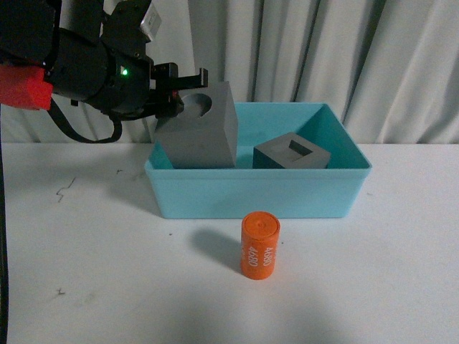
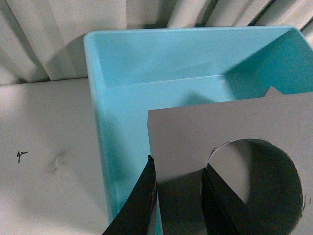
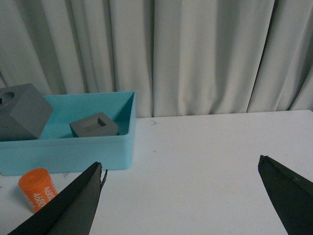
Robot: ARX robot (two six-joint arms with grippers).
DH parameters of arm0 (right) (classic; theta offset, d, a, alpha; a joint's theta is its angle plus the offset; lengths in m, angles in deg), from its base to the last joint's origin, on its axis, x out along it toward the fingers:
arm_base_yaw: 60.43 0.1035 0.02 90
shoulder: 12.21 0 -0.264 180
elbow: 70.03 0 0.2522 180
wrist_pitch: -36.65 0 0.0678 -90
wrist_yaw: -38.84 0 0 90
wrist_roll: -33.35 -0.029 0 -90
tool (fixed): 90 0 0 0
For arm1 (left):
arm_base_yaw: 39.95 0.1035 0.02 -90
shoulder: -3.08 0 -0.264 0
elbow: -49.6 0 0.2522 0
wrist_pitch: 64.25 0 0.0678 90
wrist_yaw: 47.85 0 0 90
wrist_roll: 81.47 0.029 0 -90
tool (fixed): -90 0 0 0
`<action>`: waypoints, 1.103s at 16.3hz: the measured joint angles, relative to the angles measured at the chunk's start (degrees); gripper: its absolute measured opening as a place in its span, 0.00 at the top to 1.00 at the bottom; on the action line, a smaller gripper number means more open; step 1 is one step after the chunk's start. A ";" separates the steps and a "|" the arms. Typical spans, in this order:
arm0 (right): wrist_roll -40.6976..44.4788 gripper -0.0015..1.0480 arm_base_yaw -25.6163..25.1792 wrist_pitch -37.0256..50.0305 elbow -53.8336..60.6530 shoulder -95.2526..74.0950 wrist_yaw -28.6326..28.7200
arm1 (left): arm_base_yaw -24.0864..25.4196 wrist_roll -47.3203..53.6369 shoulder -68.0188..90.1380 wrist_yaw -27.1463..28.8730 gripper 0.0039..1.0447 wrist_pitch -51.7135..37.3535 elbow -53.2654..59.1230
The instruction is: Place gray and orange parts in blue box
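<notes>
My left gripper [image 1: 188,87] is shut on the gray cube with the round recess [image 1: 201,132], one finger inside the recess and the other on the cube's outer side. The cube hangs tilted over the left part of the blue box [image 1: 258,204]. In the left wrist view the gripper [image 2: 179,161] pinches the cube's wall [image 2: 220,132] above the box floor [image 2: 146,54]. The gray cube with the rectangular recess [image 1: 290,154] rests inside the box at the right. The orange cylinder [image 1: 259,245] stands upright on the table in front of the box. My right gripper [image 3: 180,161] is open over bare table.
The white table [image 1: 86,272] has a few small dark marks at the left. Pale curtains [image 1: 323,50] hang right behind the box. In the right wrist view the box [image 3: 73,152] and orange cylinder [image 3: 36,188] lie off to one side of that gripper.
</notes>
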 joint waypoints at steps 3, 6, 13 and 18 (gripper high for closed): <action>0.00 0.06 0.00 0.00 0.00 0.00 0.00 | 0.52 0.07 0.70 0.35 0.81 -0.07 0.00; 0.00 0.06 0.00 0.02 0.00 0.00 0.00 | 1.49 0.09 0.74 0.96 0.81 -0.87 0.85; 0.00 0.06 0.00 0.00 0.00 0.00 0.00 | 4.74 -5.33 -10.95 -2.89 0.16 0.96 11.85; 0.00 0.06 0.00 0.00 0.00 0.00 0.00 | 17.70 -16.06 -48.22 -10.71 0.06 15.39 36.48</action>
